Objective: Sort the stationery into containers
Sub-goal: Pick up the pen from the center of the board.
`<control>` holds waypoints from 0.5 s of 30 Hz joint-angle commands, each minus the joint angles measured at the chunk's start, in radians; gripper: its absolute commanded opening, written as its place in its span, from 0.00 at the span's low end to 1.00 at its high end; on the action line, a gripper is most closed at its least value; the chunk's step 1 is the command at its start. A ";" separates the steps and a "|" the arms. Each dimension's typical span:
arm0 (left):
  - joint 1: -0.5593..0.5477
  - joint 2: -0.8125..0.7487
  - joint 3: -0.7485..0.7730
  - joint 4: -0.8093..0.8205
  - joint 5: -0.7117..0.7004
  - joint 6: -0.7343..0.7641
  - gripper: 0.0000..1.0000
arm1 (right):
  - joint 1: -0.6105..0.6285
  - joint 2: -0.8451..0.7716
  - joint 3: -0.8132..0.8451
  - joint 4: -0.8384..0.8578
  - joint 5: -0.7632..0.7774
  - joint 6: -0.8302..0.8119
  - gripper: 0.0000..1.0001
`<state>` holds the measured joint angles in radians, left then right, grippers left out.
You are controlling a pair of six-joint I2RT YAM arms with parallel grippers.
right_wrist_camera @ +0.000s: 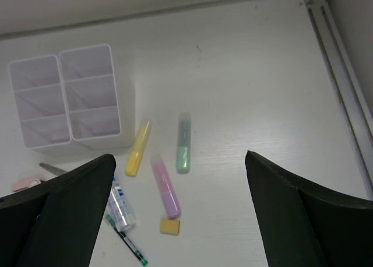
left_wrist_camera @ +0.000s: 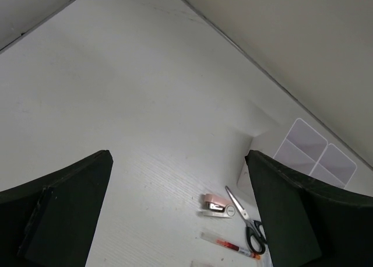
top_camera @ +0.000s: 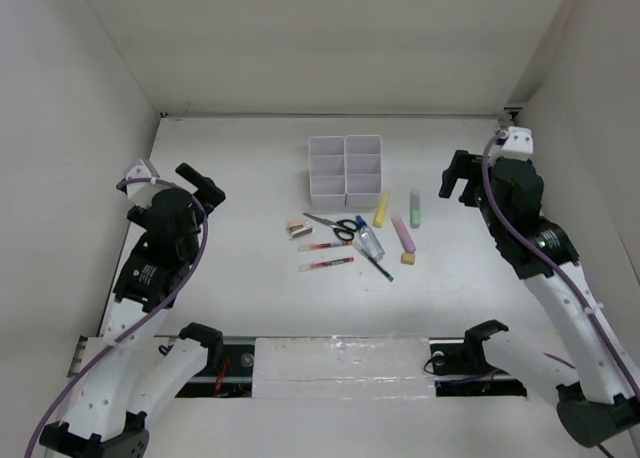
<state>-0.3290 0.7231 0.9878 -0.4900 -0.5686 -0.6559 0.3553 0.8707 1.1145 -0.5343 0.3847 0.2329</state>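
Observation:
The white six-compartment containers point(top_camera: 345, 165) stand at the middle back. In front of them lies the stationery: black-handled scissors point(top_camera: 335, 225), a small pink item point(top_camera: 299, 225), two red-white pens point(top_camera: 325, 246), a blue-capped clear bottle point(top_camera: 370, 240), a dark pen point(top_camera: 378, 265), yellow point(top_camera: 381, 209), pink point(top_camera: 403, 233) and green point(top_camera: 415, 208) bars, and a yellow eraser point(top_camera: 408, 259). My left gripper point(top_camera: 205, 190) hangs open well left of the pile. On the other side, my right gripper point(top_camera: 460, 183) is open too, right of the green bar. Neither holds anything.
White walls close in the table on the left, back and right. A metal rail point(right_wrist_camera: 341, 86) runs along the right wall. The arm bases and a taped strip point(top_camera: 340, 363) sit at the near edge.

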 commanded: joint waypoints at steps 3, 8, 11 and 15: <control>0.004 0.064 0.011 0.004 0.044 0.028 1.00 | -0.012 0.089 -0.086 0.048 -0.018 0.048 0.99; 0.004 0.101 0.011 0.004 0.104 0.058 1.00 | -0.090 0.290 -0.085 0.088 -0.098 0.048 0.99; 0.004 0.125 0.020 -0.005 0.104 0.067 1.00 | -0.110 0.407 -0.018 0.076 -0.136 0.048 0.99; 0.004 0.125 0.020 -0.005 0.115 0.067 1.00 | -0.119 0.594 0.030 0.120 -0.185 0.028 0.95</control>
<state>-0.3290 0.8570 0.9878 -0.4988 -0.4660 -0.6079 0.2424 1.3895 1.0668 -0.4847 0.2626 0.2653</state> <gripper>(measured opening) 0.996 0.958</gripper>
